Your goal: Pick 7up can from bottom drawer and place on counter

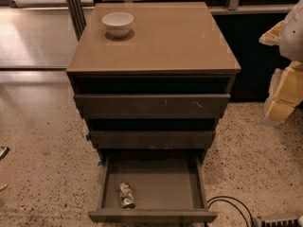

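Observation:
The 7up can (126,196) lies on its side inside the open bottom drawer (151,215), near the front left corner. It is silvery-white with green and reddish markings. The drawer is pulled out towards me below the two other drawers. The counter (165,41) is the glossy tan top of the cabinet. My gripper (283,91) hangs at the right edge of the view, beside the cabinet and higher than the counter, well above and to the right of the can. It holds nothing that I can see.
A white bowl (118,23) stands on the counter's back left corner. The upper drawers (151,106) stick out slightly. A black cable (232,203) lies on the speckled floor at the lower right. A dark wall panel is behind the cabinet.

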Controlling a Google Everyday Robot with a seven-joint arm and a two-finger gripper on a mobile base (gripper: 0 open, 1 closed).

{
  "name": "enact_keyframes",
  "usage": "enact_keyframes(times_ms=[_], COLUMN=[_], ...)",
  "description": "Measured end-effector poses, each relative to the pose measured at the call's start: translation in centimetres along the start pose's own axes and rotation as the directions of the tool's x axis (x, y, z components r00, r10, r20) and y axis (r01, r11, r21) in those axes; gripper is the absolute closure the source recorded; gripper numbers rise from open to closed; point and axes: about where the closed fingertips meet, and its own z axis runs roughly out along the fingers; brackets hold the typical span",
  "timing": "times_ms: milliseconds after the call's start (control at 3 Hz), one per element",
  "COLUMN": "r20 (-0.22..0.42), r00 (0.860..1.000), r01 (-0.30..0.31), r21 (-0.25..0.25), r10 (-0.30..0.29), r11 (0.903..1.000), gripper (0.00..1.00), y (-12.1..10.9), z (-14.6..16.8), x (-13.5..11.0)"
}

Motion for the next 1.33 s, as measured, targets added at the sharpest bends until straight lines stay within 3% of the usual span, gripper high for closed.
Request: enact_keyframes(times_ms=[667, 1000, 1333], r20=[0.033, 0.085, 0.142], r00=[0.999, 0.991, 0.958], r01=[0.011, 0.097, 0.242], r21=[0.007, 0.044, 0.077], r10=[-0.011, -0.100, -0.251], r11=[0.9999, 0.9943, 0.9673], gripper=[0.00, 0.00, 0.00], y=[0.1, 1.3, 2.7], z=[0.8, 2.7, 7.0], x=[-0.6, -2.7, -6.1])
